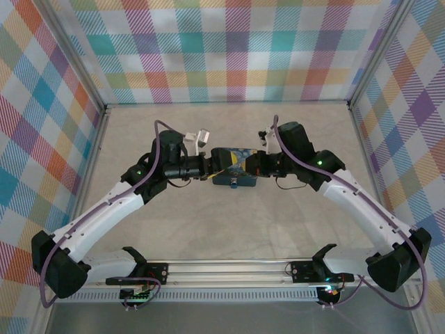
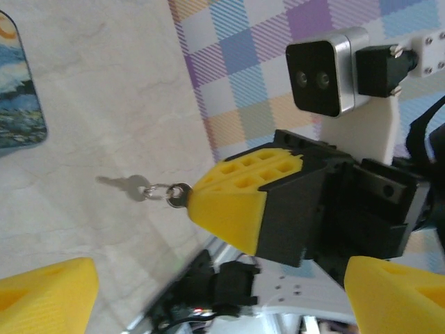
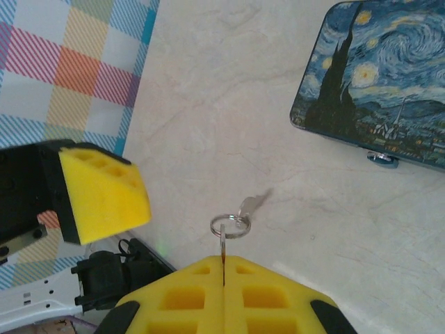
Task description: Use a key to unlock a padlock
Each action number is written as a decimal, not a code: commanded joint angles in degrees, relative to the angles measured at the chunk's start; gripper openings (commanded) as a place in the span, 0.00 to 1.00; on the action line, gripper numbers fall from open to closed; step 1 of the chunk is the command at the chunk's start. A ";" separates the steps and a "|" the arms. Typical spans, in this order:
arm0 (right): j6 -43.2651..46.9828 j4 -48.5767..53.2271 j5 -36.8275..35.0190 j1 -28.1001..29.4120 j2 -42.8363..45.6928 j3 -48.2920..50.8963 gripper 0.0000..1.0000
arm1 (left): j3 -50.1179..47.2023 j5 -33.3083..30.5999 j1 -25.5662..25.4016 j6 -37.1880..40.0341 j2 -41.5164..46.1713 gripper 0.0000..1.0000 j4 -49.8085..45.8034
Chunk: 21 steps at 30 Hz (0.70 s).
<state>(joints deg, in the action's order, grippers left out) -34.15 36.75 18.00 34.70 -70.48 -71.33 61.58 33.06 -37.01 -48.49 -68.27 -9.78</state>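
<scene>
Seen from above, both arms bent in toward the middle of the pale worktop [image 1: 229, 236], meeting over a blue painted box [image 1: 233, 174] with a starry night sky on it. Left gripper [image 1: 217, 167] spread wide open, its two yellow fingers [image 2: 42, 296] far apart at the bottom corners of its own wrist view. Right gripper [image 3: 223, 268] pressed tight together, pinching a thin metal piece [image 3: 223, 252] by its edge. Hooked onto that piece, a small round ring [image 3: 229, 225]. Hanging on the ring, the key [image 3: 252, 203]: tiny, pale and silvery, sticking out just past the right fingertips, with the worktop behind it. Not touching the worktop but well up in the air. Between the box and the right gripper in the left wrist view, near the box but not touching it. One yellow finger [image 3: 104, 191] of the left gripper just off to the side of the ring, apart from it, in the right wrist view. Under the edge of the box, a small shiny blue bit [image 3: 382, 158], too small to name. All around, walls [image 1: 229, 49] of bright checked cloth.
</scene>
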 commanded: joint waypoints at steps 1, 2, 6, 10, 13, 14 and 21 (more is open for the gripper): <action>0.85 0.69 0.28 -0.90 -1.36 -2.81 0.01 | -1.58 4.37 0.72 -7.21 -1.62 0.91 5.39; 0.84 0.54 0.41 -1.10 -1.82 -3.16 0.01 | -1.78 4.55 0.80 -8.09 -1.90 0.91 5.83; 0.04 -0.39 1.03 -1.76 -3.42 -4.40 0.01 | -3.96 6.19 1.15 -13.60 -2.55 0.97 12.10; -0.47 -0.79 1.59 -1.83 -5.31 -6.22 0.01 | -5.82 7.48 1.24 -19.58 -3.38 1.00 18.72; -1.28 -2.21 2.47 -1.84 -5.98 -6.64 0.01 | -7.00 7.35 1.41 -23.01 -3.62 1.00 22.59; -1.62 -2.98 3.08 -1.91 -6.14 -6.64 0.01 | -7.46 7.37 1.53 -24.43 -3.78 1.00 24.29; -4.77 -7.56 7.20 -1.83 -6.43 -5.84 0.00 | -9.91 7.28 2.10 -32.98 -6.35 1.00 34.15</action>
<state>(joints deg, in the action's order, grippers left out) -36.99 32.40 22.24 33.32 -76.79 -76.07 52.90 39.05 -35.64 -75.75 -73.67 16.93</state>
